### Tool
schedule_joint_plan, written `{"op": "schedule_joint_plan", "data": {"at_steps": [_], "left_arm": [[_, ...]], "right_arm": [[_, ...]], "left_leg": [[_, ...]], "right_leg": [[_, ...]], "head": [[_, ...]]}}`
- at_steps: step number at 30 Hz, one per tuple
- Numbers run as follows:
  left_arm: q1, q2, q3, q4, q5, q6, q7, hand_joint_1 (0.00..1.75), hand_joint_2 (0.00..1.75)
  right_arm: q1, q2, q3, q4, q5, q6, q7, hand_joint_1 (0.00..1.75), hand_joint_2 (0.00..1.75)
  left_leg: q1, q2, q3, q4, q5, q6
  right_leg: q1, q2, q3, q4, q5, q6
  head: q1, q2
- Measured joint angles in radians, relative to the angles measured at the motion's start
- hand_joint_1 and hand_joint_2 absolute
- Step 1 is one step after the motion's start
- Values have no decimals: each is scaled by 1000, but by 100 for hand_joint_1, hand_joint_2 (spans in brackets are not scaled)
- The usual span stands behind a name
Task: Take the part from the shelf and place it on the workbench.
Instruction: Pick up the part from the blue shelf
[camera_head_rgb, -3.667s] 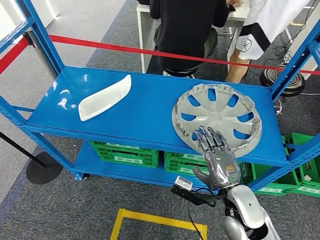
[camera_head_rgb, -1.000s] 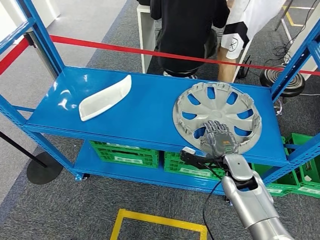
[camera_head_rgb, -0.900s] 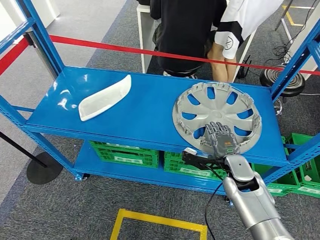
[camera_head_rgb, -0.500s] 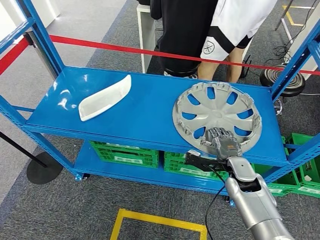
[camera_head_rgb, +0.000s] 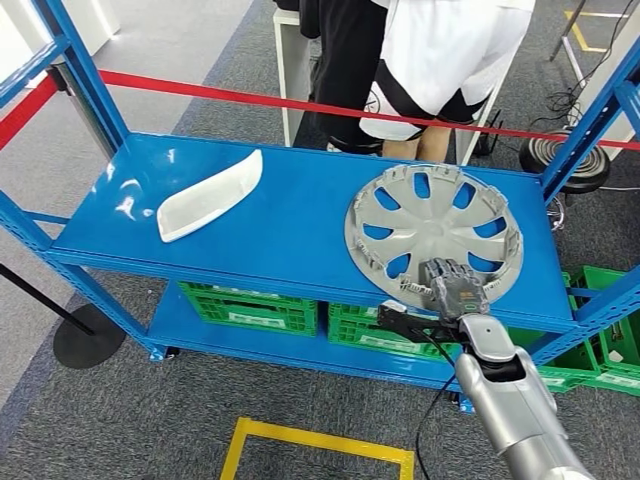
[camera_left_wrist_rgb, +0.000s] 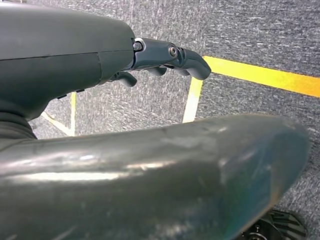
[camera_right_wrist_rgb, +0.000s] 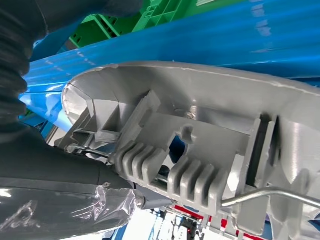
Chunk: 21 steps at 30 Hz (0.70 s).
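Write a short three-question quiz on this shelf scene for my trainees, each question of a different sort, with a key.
1. True or false: the grey hubcap lies on the blue shelf, to the right of the white curved part.
2. Which robot hand rests on the hubcap's near rim?
A. left
B. right
C. both
3. Fill in: the crates on the lower level are coloured ____.

Key: 1 true. 2 B; its fingers curl over the rim, and the right wrist view shows the hubcap's ribbed underside close up. 3 green.
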Motion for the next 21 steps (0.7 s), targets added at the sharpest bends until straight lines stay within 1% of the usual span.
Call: {"op": "schedule_joint_plan", "data": {"at_steps": [7, 12, 21], "left_arm": [[0, 0, 0, 0, -6, 1, 0, 0, 0], [0, 0, 0, 0, -8, 1, 1, 0, 0], [0, 0, 0, 0, -9, 1, 1, 0, 0]], "right_arm": [[-24, 3, 0, 47, 6, -2, 0, 0, 175], [-43, 8, 0, 92, 14, -23, -3, 0, 175], [-55, 12, 0, 134, 31, -29, -4, 0, 175]], "left_leg": [[0, 0, 1, 0, 0, 0], [0, 0, 3, 0, 0, 0], [0, 0, 8, 0, 0, 0]], "right_leg": [[0, 0, 1, 0, 0, 0], [0, 0, 3, 0, 1, 0], [0, 0, 8, 0, 1, 0]], "head": [[0, 0], [0, 0], [0, 0]]}}
